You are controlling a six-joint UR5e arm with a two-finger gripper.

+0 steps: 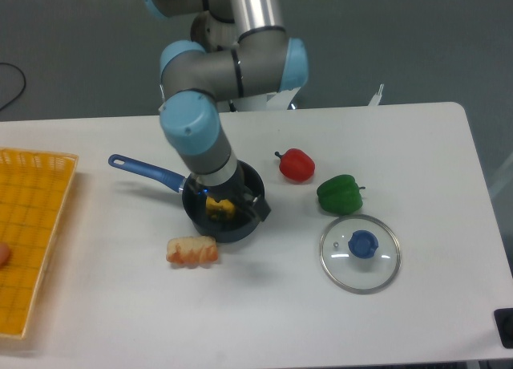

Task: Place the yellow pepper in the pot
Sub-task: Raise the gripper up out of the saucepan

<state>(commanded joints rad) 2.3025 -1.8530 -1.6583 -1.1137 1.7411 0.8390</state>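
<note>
White table (417, 144), one fixed view. Centre of frame: the pot (250, 176), round, dark navy-black, with its long blue handle (144, 168) running toward the upper left. Arm (200, 136), grey with light blue joints, descending from the top centre of the frame, its wrist directly over the pot. Gripper (228, 207) above the pot's rim, black fingers on either side of the yellow pepper (218, 208); only a patch of bright yellow shows between wrist and fingers, so it cannot be told whether the fingers are pressed against the pepper or standing apart from it, nor whether the pepper rests on the pot's floor. Just below and left of the pot, near its rim: a pale orange-and-cream ridged item (192, 250), lying on its side, kind unclear. Right of the pot: red pepper (297, 165), green stem to the upper left. Lower right of that, near it: green pepper (340, 193). Below the green pepper, just beside it: round glass lid (360, 253) with a blue knob, flat on the table. Left edge of frame: yellow-orange mesh basket (32, 225), partly cut off, with a small pinkish object (3, 255) at the frame's edge inside it.
</note>
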